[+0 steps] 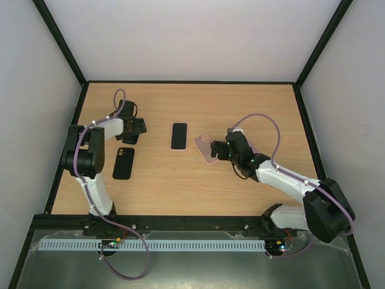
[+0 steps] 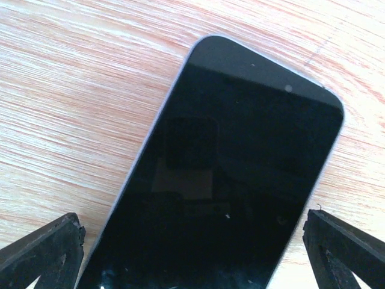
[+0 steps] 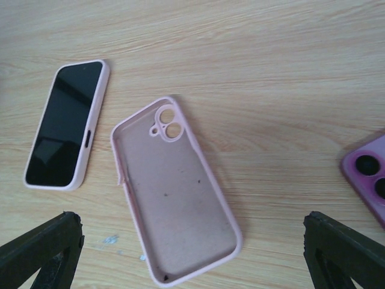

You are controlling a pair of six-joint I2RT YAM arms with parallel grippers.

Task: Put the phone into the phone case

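While neither hand grips anything, you are at the reaching stage: phone and case lie apart on the surface [image 1: 240, 102]. Nearest you, a black slab [image 1: 123, 162] lies flat by the left arm; I cannot tell if it is a phone or a case. Next out, your right hand [image 1: 221, 150] hangs over the pink case [image 3: 177, 198], fingers spread fully apart and touching nothing. That case lies hollow side up, with the camera cutout at its far end. A purple piece [image 3: 368, 174] with lens holes pokes in at the edge of the right wrist view. Just beyond, left of the case and near it, a pink-edged phone [image 1: 178, 136] lies screen up. Farthest out, your left hand [image 1: 135, 129] stands just as wide, with 1 finger on either side of a dark-screened phone [image 2: 240, 180], not clamped on it.

As I judge it, your next move is to close on 1 phone by its long edges, lift it and carry it over the case. Then match the camera corner to the cutout and press it in, while the other hand steadies the case.
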